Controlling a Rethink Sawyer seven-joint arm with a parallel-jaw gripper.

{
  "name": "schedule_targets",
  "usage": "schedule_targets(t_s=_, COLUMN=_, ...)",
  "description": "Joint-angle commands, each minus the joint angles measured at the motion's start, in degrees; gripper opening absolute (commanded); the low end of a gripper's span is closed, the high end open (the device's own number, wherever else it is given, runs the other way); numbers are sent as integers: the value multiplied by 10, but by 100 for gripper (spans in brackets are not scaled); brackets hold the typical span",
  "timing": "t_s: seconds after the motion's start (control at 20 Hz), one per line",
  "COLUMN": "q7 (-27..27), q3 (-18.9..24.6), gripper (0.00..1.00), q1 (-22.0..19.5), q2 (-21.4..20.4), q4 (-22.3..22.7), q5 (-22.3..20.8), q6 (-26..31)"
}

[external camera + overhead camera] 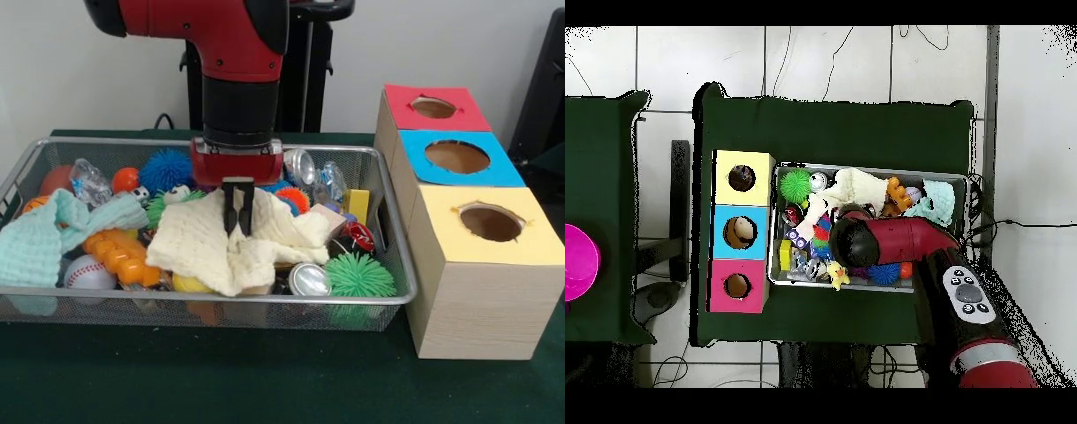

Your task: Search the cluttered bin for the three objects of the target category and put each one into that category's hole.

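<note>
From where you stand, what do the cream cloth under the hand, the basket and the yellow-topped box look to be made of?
The cream waffle-textured cloth looks like soft woven cotton: dimpled and crumpled. The wide silver mesh basket appears to be metal wire, see-through with a shiny rounded rim. The pale box with the yellow top shows wood grain, perhaps veneer; its top looks like paper.

Glossy red arm with black joint sections, red wrist block, slim black gripper; grey button panel on forearm.
</note>
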Motion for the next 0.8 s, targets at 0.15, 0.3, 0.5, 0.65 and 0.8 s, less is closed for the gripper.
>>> schedule_targets(t_s=0.15, q7=-62, q3=-23, gripper=0, q1=1, q2=-24, q4=-61, q5=1, q6=223)
schedule_targets(t_s=0.3, q7=-57, q3=-50, gripper=0, q1=21, q2=-35, q4=-80, q5=-24, q6=257)
schedule_targets(t_s=0.5, q7=-54, q3=-61, gripper=0, q1=29, q2=-50, q4=-95, q5=-39, q6=292)
schedule_targets(t_s=0.65, q7=-66, q3=-60, gripper=0, q1=27, q2=-70, q4=-97, q5=-41, q6=315)
schedule_targets(t_s=0.8, q7=-84, q3=-54, gripper=0, q1=22, q2=-83, q4=-103, q5=-43, q6=336)
